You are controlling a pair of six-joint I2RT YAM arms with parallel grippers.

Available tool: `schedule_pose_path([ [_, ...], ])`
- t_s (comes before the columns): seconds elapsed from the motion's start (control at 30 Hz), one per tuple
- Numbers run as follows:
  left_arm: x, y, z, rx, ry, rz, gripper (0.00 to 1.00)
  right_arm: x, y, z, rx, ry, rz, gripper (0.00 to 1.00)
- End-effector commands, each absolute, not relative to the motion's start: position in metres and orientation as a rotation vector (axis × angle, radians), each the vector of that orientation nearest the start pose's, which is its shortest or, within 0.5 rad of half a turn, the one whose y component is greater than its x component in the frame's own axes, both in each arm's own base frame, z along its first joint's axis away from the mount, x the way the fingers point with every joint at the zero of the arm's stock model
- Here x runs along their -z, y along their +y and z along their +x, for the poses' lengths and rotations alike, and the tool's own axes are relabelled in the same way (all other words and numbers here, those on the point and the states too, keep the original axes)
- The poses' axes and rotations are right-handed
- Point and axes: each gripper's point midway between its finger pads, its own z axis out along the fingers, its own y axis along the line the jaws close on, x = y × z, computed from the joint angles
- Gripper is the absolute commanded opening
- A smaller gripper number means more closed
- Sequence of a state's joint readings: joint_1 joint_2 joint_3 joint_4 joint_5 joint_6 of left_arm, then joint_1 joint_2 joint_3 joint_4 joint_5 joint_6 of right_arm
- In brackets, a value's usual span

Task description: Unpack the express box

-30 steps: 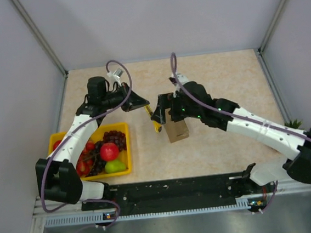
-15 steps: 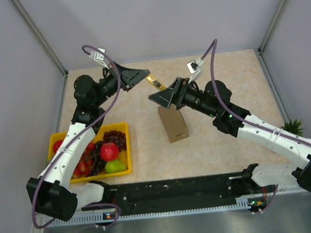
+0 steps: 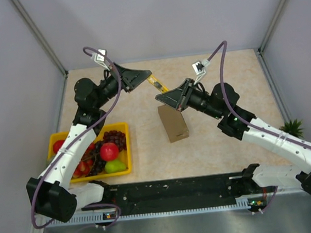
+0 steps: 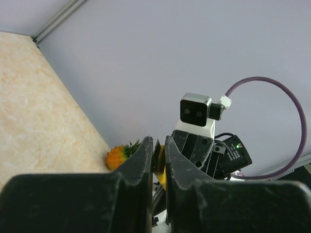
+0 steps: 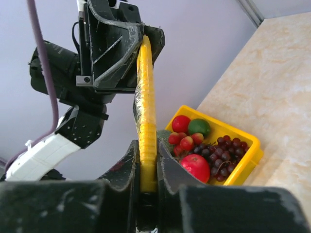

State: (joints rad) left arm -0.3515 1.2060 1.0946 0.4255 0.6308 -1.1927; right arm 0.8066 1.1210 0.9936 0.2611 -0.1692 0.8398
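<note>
Left gripper [image 3: 149, 76]: raised above the table [image 3: 239, 70], jaws closed on one end of a yellow flat packet [image 3: 156, 85].

Right gripper [image 3: 161, 96]: also raised, jaws closed on the opposite end of the same packet. In the right wrist view the packet is a thin, straight-edged yellow slab with a glossy, film-like surface, clamped edge-on between the black fingers.

Express box [image 3: 173, 124]: matte brown cardboard, rectangular, resting on the speckled beige table directly below the right gripper, between the two arms. No gripper touches it. Whether its flap is open or closed cannot be determined.

Fruit tray [image 3: 128, 152]: yellow, rectangular, with raised walls, at the near left, apart from the box. It contains a smooth red apple [image 3: 109, 151], dark grapes and a green pear.
</note>
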Motion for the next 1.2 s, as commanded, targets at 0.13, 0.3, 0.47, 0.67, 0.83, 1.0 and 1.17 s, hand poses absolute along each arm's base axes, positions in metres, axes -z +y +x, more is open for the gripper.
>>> schedule_pose_path([
  [0.13, -0.437, -0.256, 0.282, 1.582, 1.548, 0.258, 0.62, -0.41, 0.306, 0.229, -1.422, 1.546, -0.164, 0.0],
  [0.3, -0.433, -0.248, 0.288, 1.482, 1.61, 0.369, 0.79, -0.406, 0.298, 0.222, -1.387, 1.599, -0.352, 0.0],
  [0.47, -0.425, -0.252, 0.281, 1.484, 1.628, 0.489, 0.83, -0.407, 0.3, 0.197, -1.48, 1.618, -0.562, 0.0],
  [0.67, -0.419, -0.256, 0.269, 1.547, 1.616, 0.576, 0.79, -0.405, 0.305, 0.184, -1.559, 1.639, -0.631, 0.0],
  [0.83, -0.415, -0.254, 0.256, 1.559, 1.597, 0.632, 0.57, -0.398, 0.308, 0.184, -1.578, 1.659, -0.655, 0.0],
  [1.0, -0.405, -0.255, 0.245, 1.607, 1.616, 0.679, 0.36, -0.396, 0.309, 0.188, -1.574, 1.669, -0.642, 0.0],
  [1.17, -0.4, -0.253, 0.241, 1.586, 1.63, 0.697, 0.49, -0.395, 0.31, 0.191, -1.574, 1.672, -0.644, 0.0],
])
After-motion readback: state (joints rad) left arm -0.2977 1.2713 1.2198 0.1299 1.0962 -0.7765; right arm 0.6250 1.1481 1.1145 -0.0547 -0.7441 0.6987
